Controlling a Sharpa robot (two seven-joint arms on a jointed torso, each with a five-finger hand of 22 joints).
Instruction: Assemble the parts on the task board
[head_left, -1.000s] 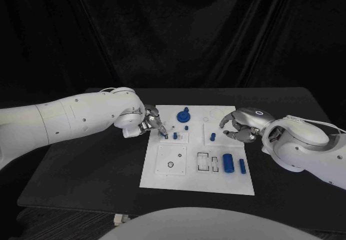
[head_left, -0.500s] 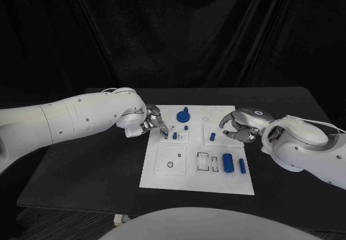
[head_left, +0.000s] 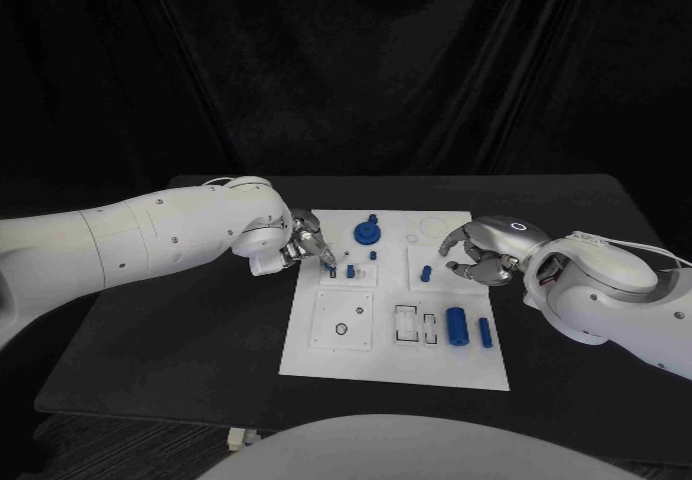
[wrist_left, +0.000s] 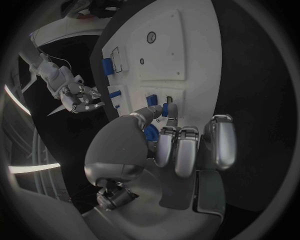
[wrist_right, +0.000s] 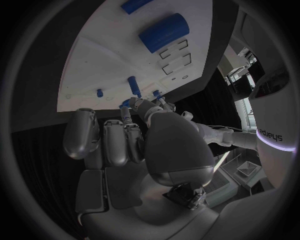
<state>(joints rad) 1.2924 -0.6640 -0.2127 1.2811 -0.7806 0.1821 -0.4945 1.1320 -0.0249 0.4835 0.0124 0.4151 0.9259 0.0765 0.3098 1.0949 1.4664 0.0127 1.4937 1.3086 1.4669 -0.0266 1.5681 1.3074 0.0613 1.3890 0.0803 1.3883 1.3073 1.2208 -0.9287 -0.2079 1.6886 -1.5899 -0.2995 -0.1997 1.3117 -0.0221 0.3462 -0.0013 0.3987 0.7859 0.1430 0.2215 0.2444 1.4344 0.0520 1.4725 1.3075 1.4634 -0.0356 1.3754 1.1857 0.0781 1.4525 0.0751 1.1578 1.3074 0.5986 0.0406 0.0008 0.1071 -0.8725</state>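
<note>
- Nearest on the task board, which lies mid-desk, a thick blue cylinder and a slimmer blue pin lie loose; both look like light, rigid, smooth plastic that may roll; best pinched across the middle.
- Farther in, the right robot hand hangs with fingers curled beside a small upright blue peg; whether it pinches anything I cannot tell.
- The left robot hand has fingertips at a blue peg; grip unclear.
- Farthest, a blue gear stands seated.
</note>
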